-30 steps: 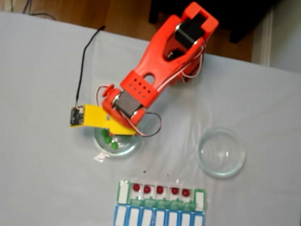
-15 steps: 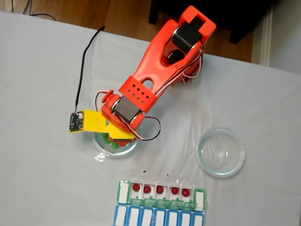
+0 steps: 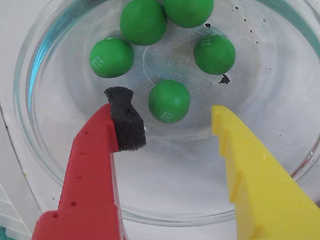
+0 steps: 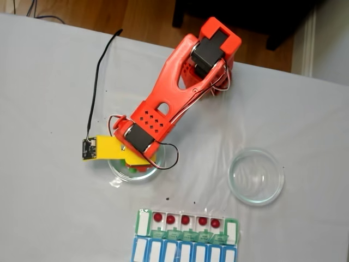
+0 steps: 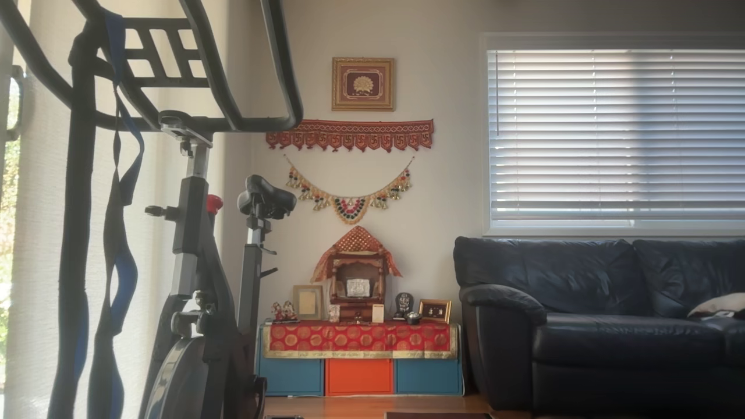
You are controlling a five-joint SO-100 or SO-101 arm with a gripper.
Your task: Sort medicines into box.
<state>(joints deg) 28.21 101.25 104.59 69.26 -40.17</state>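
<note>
Five red pills [image 4: 186,220] are already seated in the box [image 4: 186,236]; five green pills [image 3: 169,101] remain, seemingly all, in the left dish [image 3: 45,145], straddled by the wide-spread gripper [image 3: 170,117].

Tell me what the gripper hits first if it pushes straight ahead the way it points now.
Most likely the nearest green pill, lying just beyond the open gripper inside the glass dish; depth is unclear, so the dish floor might come first.
</note>
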